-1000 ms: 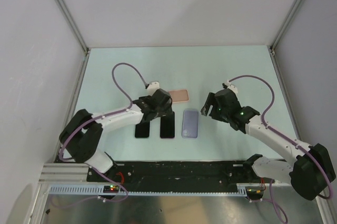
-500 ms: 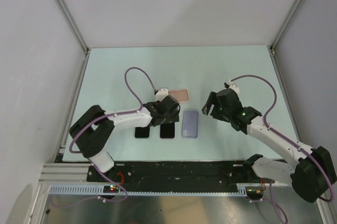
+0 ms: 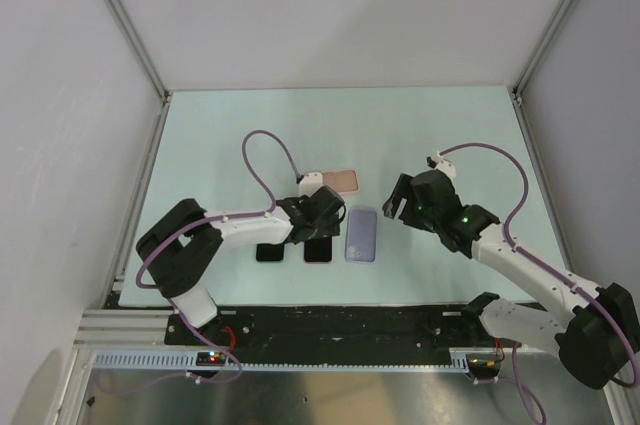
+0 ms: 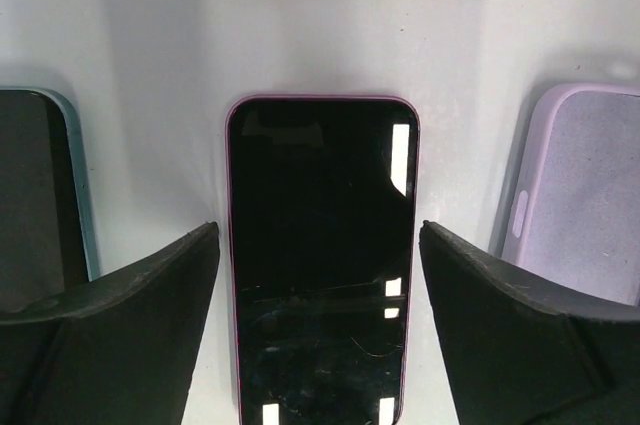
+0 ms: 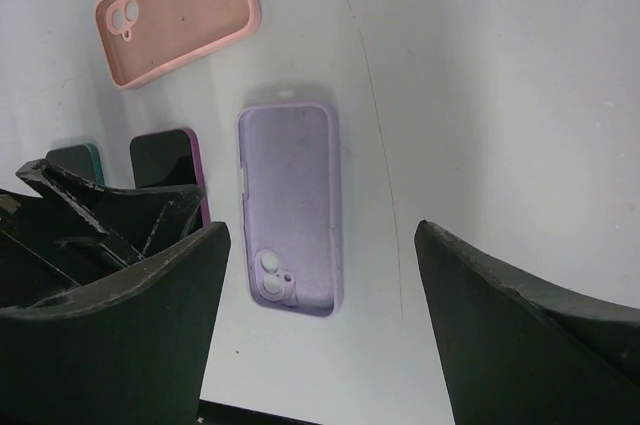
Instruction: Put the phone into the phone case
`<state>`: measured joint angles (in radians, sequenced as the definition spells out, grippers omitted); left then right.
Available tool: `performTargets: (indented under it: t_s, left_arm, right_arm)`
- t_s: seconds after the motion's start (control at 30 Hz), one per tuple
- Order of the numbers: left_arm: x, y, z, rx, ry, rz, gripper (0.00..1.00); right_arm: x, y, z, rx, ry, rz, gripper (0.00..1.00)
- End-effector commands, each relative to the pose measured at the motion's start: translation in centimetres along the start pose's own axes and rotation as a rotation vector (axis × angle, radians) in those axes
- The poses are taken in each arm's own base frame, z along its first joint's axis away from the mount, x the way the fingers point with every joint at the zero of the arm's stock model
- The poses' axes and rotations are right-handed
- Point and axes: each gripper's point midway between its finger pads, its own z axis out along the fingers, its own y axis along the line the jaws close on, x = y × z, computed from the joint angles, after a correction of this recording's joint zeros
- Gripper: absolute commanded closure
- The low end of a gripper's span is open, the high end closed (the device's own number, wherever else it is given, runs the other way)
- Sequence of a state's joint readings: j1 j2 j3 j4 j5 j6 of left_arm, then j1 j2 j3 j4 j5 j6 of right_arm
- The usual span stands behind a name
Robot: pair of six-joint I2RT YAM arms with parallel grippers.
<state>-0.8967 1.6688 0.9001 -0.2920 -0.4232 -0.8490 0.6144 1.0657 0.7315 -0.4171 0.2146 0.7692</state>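
Phone, black screen up with a magenta rim, lies flat on the pale surface, not yet in a case. We note the left end effector spread wide and straddling it, one finger along each long side. A strip of surface shows between each finger and the phone's edge, so it grips nothing.

Just right of the phone lies the lilac case, open side up, camera cutout toward the near edge. It is parallel to the phone and apart from it. Left of the phone sits a second phone with a teal rim, partly hidden behind the left finger in the wrist view. Beyond this row a pink case lies open side up, turned across the others.

Right end effector is likewise spread wide and empty. We see it hanging above the surface near the lilac case, on that case's right.
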Motion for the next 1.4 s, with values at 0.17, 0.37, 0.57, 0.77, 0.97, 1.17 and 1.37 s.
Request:
performTargets:
  t_s: [0.17,0.37,0.57,0.77,0.97,1.17,1.37]
  left_arm:
    - [0.8,0.1,0.0,0.001,0.003,0.036,0.38]
    - [0.1,-1.1,-0.7,0.081,0.004,0.196,0.60]
    - [-0.7,-2.0,-0.6,0.166,0.004,0.278,0.61]
    - [-2.0,-1.8,-1.7,0.254,-0.020,0.251,0.48]
    - [-2.2,0.4,-2.4,0.232,-0.016,0.106,0.40]
    - [-1.5,1.1,-2.9,0.225,0.002,0.027,0.46]
    - [-2.0,1.7,-2.4,0.211,0.016,-0.023,0.52]
  right_arm:
    - [-1.0,1.1,-0.2,-0.022,-0.043,0.009,0.19]
    - [-1.7,2.0,0.5,-0.088,-0.036,-0.023,0.19]
    - [-2.4,4.5,2.3,-0.231,0.023,-0.065,0.19]
    - [1.5,7.5,2.5,-0.271,0.133,-0.108,0.27]
    - [6.1,9.6,2.2,-0.293,0.239,-0.099,0.41]
    - [9.9,11.1,2.4,-0.313,0.319,-0.102,0.53]
    - [12.2,11.7,3.2,-0.321,0.374,-0.104,0.63]
